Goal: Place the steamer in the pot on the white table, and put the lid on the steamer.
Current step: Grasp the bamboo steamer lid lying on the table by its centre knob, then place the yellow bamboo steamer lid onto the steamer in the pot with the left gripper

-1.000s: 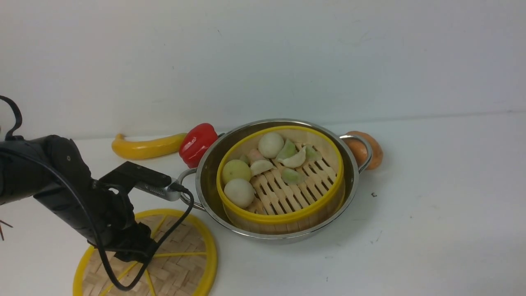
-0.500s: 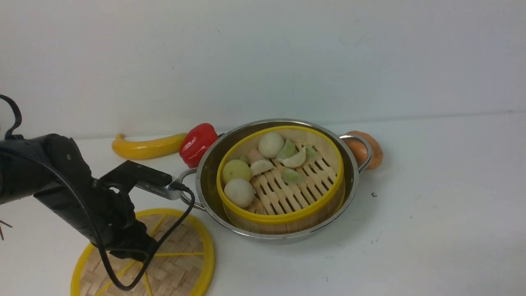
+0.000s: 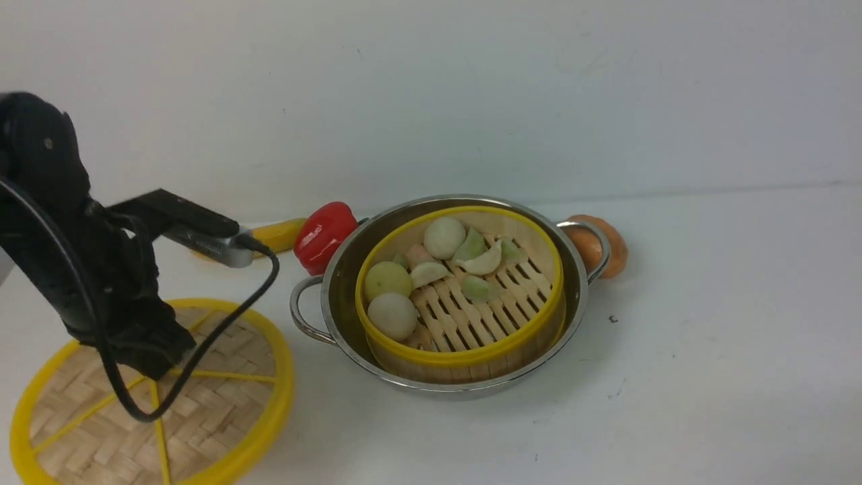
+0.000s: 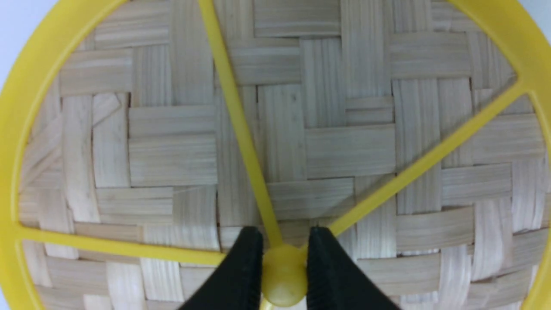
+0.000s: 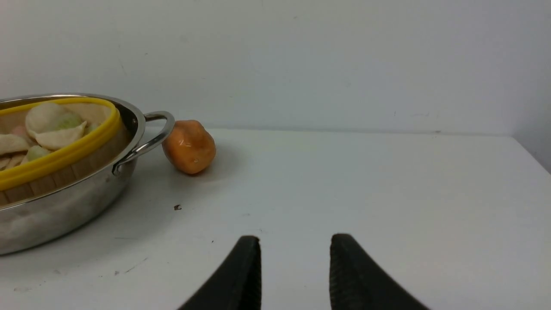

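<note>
At eight o'clock from the pot [image 3: 471, 387], the left claw [image 4: 284, 236] clamps the lid [image 3: 222, 404] by its knob [image 4: 283, 282] (snugly). The right claw [image 5: 295, 243] stands apart, empty.

left gripper [image 4: 285, 241]: fingers [image 4: 243, 271] pinching lid [image 4: 323, 129] knob [image 4: 284, 282] | right gripper [image 5: 295, 239]: fingers [image 5: 245, 275] apart, empty

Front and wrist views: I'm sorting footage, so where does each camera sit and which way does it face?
Front: between the arms, facing forward over the white table at pot, steamer and lid; left arm shows.
Left wrist: on the left wrist, facing the lid; left gripper pinches its knob.
Right wrist: low above the table, facing pot and orange fruit; open right gripper shows.
Shared: front and right wrist both see pot, steamer, fruit.
</note>
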`<state>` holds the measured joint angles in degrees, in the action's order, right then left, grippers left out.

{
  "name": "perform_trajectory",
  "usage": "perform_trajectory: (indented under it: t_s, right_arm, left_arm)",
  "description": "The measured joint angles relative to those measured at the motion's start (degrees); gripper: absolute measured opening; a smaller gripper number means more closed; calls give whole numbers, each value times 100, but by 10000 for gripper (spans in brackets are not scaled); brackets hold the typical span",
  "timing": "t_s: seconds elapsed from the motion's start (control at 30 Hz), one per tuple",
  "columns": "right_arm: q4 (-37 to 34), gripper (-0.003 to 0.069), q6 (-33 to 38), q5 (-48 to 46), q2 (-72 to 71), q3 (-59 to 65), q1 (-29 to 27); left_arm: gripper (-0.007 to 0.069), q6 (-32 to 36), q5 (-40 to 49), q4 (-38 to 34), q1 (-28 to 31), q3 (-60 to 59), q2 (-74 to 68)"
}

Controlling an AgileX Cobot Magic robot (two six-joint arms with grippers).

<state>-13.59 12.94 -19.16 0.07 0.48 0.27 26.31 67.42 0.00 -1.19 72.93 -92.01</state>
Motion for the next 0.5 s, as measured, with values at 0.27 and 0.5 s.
perform_trajectory:
  t_s: [0.27, 0.5]
  right_arm:
    - [0, 246, 0, 0, 0, 0, 0]
    - [0, 246, 0, 0, 0, 0, 0]
  left_arm:
    - [119, -79, 189, -157, 0, 928, 32]
    - [119, 97, 209, -519, -395, 1384, -23]
